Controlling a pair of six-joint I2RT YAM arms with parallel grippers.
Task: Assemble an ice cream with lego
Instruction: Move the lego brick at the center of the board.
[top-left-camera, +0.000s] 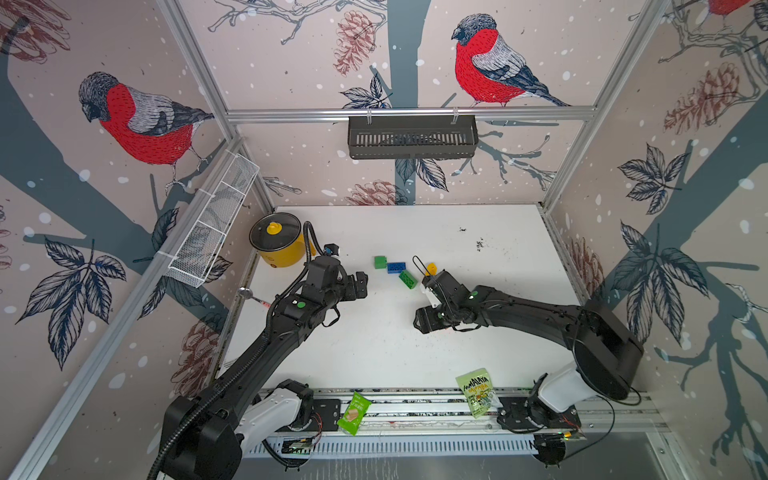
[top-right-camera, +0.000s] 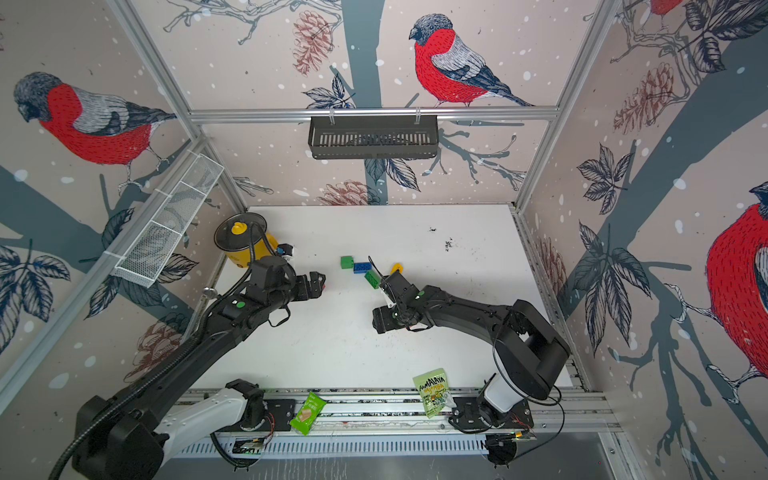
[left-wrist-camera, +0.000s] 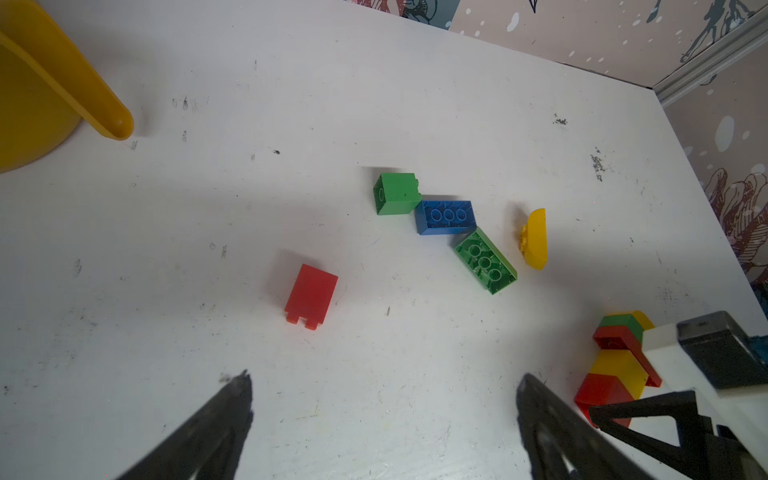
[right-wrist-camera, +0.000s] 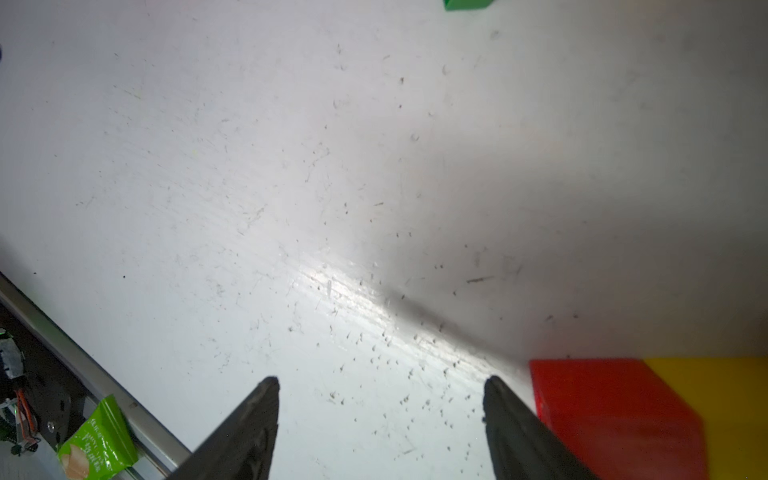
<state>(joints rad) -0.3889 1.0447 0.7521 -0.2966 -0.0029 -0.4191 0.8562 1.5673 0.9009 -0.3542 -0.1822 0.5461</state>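
Half-built brick stack (left-wrist-camera: 615, 365) lies beside right gripper (right-wrist-camera: 382, 380); blue brick (top-left-camera: 396, 267) and yellow half-round (top-left-camera: 431, 267) loose toward 12 o'clock of table (top-left-camera: 498, 332). Left gripper (left-wrist-camera: 385, 376) and right both wide open, empty.

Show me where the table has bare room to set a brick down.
Bare: the white tabletop from the yellow half-round brick to the right wall, and the near middle strip along the aluminium front rail. Crowded: mid-table, where the green square brick, blue brick and long green brick touch corner to corner, the red brick nearby.
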